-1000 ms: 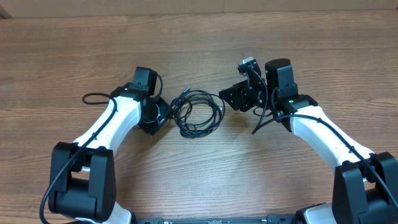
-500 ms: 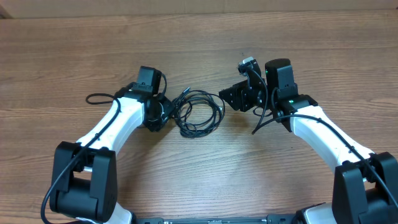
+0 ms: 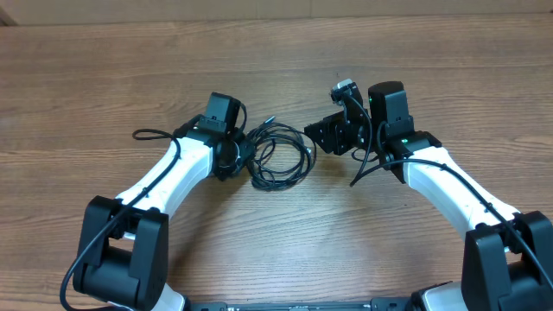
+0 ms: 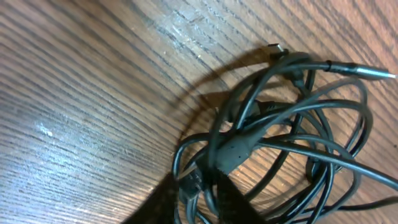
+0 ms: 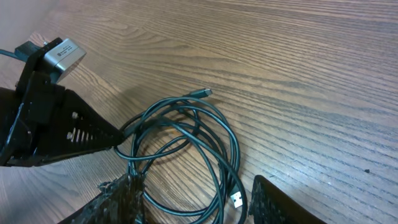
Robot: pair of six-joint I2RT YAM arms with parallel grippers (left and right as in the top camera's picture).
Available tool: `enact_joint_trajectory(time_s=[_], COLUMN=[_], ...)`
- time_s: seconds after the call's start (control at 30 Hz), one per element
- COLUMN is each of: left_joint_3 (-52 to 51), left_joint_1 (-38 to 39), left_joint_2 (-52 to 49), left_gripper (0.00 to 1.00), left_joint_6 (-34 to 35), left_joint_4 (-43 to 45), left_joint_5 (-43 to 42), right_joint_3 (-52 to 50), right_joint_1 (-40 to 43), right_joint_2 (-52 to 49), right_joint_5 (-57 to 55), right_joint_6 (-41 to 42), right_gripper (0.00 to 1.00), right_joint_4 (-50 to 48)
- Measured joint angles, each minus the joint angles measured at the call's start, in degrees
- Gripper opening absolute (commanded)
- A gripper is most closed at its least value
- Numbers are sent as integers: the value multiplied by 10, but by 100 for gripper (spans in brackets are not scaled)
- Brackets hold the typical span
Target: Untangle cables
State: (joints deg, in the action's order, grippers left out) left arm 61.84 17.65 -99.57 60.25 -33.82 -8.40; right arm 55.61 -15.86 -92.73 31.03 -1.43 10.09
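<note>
The cables (image 3: 281,157) lie in one tangled coil on the wooden surface (image 3: 276,52), between the arms. The left end effector (image 3: 240,155) sits at the coil's left edge, likely to anchor a strand, but I cannot tell whether it pinches one. The right end effector (image 5: 194,186) hovers spread at the coil's right side, probably ready to draw a loop free.
</note>
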Motion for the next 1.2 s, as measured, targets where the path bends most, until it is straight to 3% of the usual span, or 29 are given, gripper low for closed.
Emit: enact_joint_trajectory(time_s=[0.1, 0.33, 0.47, 0.57, 0.93, 1.2], left_joint_3=[0, 0, 0, 0, 0, 0], left_joint_1=[0, 0, 0, 0, 7, 8], left_joint_2=[0, 0, 0, 0, 0, 0], left_gripper=[4, 4, 32, 36, 24, 24], left_joint_6=[0, -2, -4, -2, -2, -2], left_joint_4=[0, 0, 0, 0, 12, 13], left_joint_5=[2, 5, 6, 11, 42, 49], right_joint_3=[0, 0, 0, 0, 0, 0], right_joint_1=[0, 0, 0, 0, 0, 0], right_joint_2=[0, 0, 0, 0, 0, 0], right_joint_5=[0, 0, 0, 0, 0, 0], right_joint_6=[0, 0, 0, 0, 0, 0], right_gripper=[57, 57, 57, 56, 57, 56], right_joint_4=[0, 0, 0, 0, 0, 0])
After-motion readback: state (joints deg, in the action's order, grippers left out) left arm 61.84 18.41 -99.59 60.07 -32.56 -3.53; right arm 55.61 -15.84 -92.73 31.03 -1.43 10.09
